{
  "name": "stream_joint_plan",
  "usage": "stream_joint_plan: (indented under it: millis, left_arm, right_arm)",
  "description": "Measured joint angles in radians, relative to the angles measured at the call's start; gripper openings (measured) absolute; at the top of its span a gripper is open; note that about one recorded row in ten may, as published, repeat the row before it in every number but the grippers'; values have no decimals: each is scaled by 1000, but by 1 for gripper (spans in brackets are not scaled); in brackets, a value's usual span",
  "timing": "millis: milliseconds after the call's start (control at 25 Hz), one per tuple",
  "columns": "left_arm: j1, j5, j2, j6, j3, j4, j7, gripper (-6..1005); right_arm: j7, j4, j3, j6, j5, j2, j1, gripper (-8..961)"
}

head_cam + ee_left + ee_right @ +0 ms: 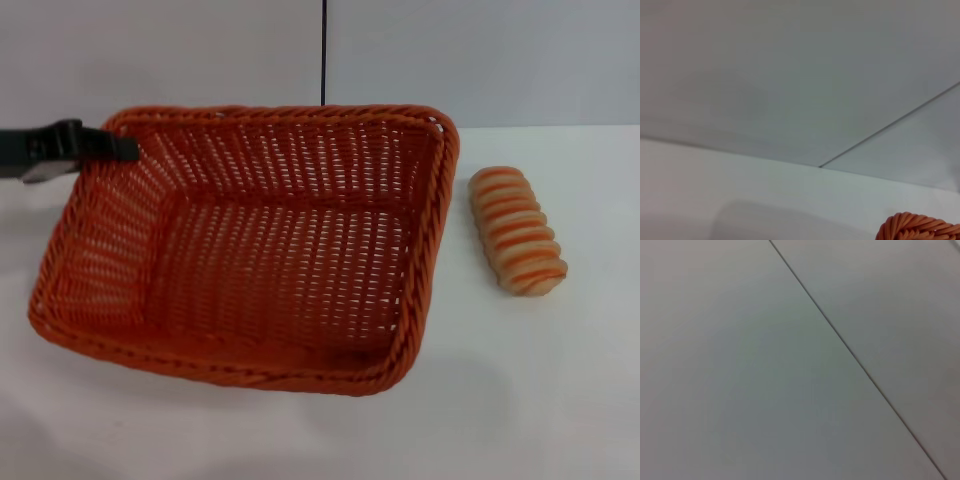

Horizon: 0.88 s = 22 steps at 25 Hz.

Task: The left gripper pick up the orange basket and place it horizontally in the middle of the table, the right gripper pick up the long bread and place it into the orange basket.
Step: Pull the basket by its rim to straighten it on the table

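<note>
Table (560, 400): plain white top, bare along the near edge in the head view; a grey wall with a dark vertical seam stands behind it.
Orange basket (250, 250): filling the left and middle of the head view, long side running across, open side up, nothing inside it. Its near rim lies toward 6 o'clock, its far rim toward 12 o'clock just before the wall.
Long bread (517, 230): lies on the table just beside the basket's right rim, at about 3 o'clock from the basket's centre, apart from it, its length running near to far and slanting a little.
Left gripper (125, 148): black finger comes in from the left edge at about 10 o'clock from the basket's centre; its tip sits at the far-left corner of the rim, over the inside of the left wall. Whether it clamps the rim or has let go, I cannot tell.
Left wrist view: a bit of braided basket rim (920, 227) shows at one corner, with table and wall beyond.
Right gripper: out of sight; its wrist view shows only grey wall with a seam.
</note>
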Motion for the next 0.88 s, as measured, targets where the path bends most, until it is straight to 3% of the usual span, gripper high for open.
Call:
stream_joint_plan:
  millis: [240,560,880]
  left_arm:
    - [101,-111,-11,-81,80,-70,-2,220]
    - [161,-174,-12,-116,146,-75,0,239]
    - [185,-195,-12,-117,155,-71,28,257]
  right_arm:
    - [-3,-9,-4,19,0,0,6,821]
    - [-4,-12,-6,24,-4,0,15,820]
    - [-7,-12,-6,24,-6,0,21,820]
